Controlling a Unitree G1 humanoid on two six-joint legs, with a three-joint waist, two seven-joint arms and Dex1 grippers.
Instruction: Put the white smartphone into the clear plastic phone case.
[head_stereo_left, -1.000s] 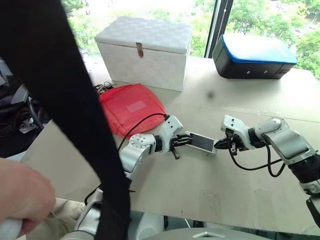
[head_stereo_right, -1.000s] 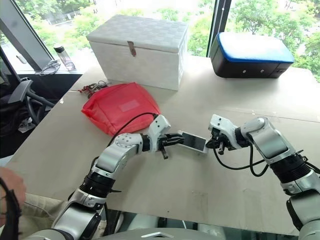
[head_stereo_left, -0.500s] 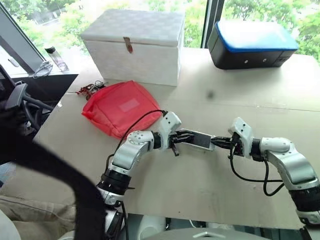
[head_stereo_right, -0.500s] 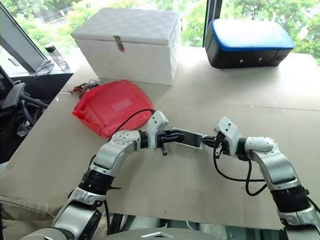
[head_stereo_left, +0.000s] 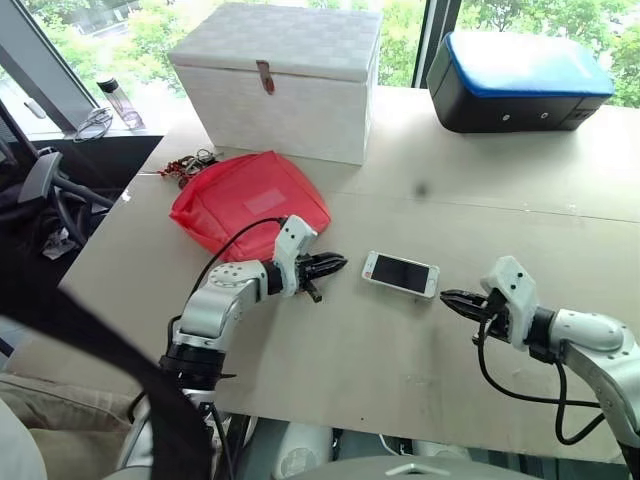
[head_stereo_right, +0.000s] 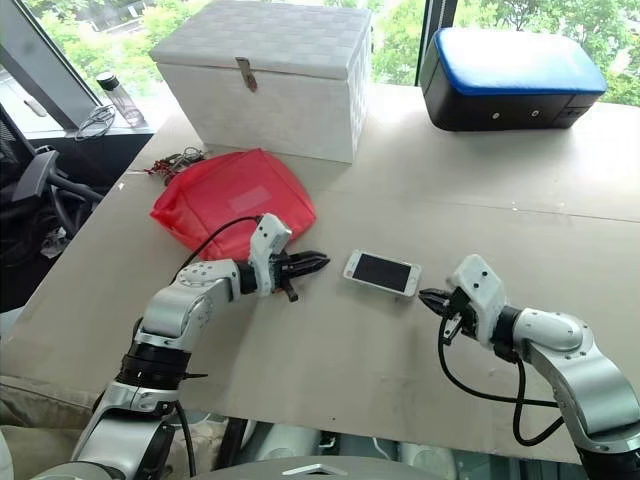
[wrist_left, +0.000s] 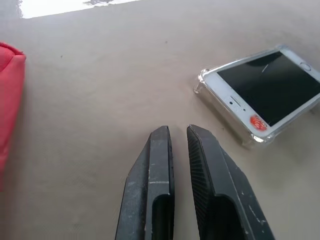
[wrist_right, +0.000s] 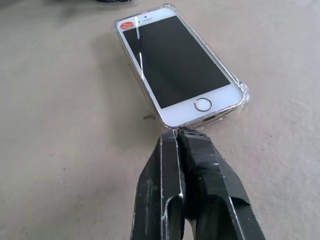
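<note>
Fingers of the left gripper (head_stereo_left: 336, 264) and right gripper (head_stereo_left: 451, 298) are clenched empty, at nine and four o'clock of the white smartphone (head_stereo_left: 400, 273), seated in the clear plastic phone case (wrist_right: 243, 91) on the bench (head_stereo_left: 350, 370); only a check seems needed.

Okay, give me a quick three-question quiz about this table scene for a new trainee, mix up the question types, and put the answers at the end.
1. True or false: the white smartphone already sits inside the clear plastic phone case.
2. What holds the phone? A) left gripper B) right gripper C) neither; it lies on the table.
3. Fill in: the red pouch lies in front of the white ____.

Key: 1 true. 2 C, both grippers are shut and apart from it, one at each end. 3 box.
</note>
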